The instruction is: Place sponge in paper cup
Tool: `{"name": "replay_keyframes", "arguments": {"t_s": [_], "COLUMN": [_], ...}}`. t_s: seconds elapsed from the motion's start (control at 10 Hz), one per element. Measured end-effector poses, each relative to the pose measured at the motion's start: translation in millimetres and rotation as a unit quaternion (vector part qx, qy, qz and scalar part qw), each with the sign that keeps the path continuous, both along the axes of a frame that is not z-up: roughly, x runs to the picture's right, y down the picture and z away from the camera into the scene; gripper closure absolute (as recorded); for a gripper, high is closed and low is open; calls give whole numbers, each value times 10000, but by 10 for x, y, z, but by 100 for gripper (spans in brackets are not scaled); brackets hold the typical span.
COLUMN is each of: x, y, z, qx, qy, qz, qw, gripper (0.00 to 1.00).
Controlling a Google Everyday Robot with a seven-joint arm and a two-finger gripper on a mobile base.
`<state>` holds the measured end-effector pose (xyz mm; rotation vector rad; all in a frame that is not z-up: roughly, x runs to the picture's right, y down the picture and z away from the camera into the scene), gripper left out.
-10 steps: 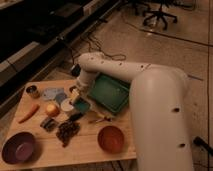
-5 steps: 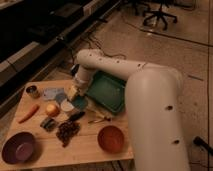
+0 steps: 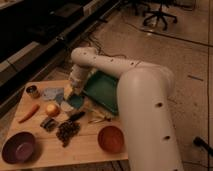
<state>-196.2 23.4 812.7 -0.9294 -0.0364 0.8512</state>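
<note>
Camera view, from above and to one side: white arm reaches across a wooden counter. Gripper sits low over the middle of the counter, fingers closed on the sponge, a teal pad hanging just under it. Paper cup appears to be the pale round shape just left of and below the gripper, touching or nearly touching the sponge; dim light, hard to be sure. Green tray immediately right of the gripper. Metallic can well to its left. Carrot and yellow fruit lower left. Purple bowl and orange-brown bowl nearer the front edge.
</note>
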Motion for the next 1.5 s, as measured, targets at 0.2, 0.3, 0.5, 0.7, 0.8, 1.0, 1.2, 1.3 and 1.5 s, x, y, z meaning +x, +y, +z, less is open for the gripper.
{"name": "replay_keyframes", "arguments": {"t_s": [0.2, 0.3, 0.5, 0.7, 0.8, 1.0, 1.2, 1.3, 1.5], "x": [-19, -29, -99, -102, -104, -151, -186, -190, -202], "y": [6, 13, 50, 55, 52, 66, 68, 72, 83], "z": [29, 43, 34, 43, 45, 28, 22, 19, 21], "qx": [-30, -36, -44, -47, -50, -77, -89, -101, -115], "qy": [6, 8, -29, -25, -20, -47, -81, -90, -99], "qz": [-66, -90, -143, -150, -154, -177, -183, -194, -208], "qw": [10000, 10000, 9999, 9999, 9999, 9998, 9998, 9997, 9997], "gripper": [100, 100, 100, 99, 92, 72, 52, 43, 25]}}
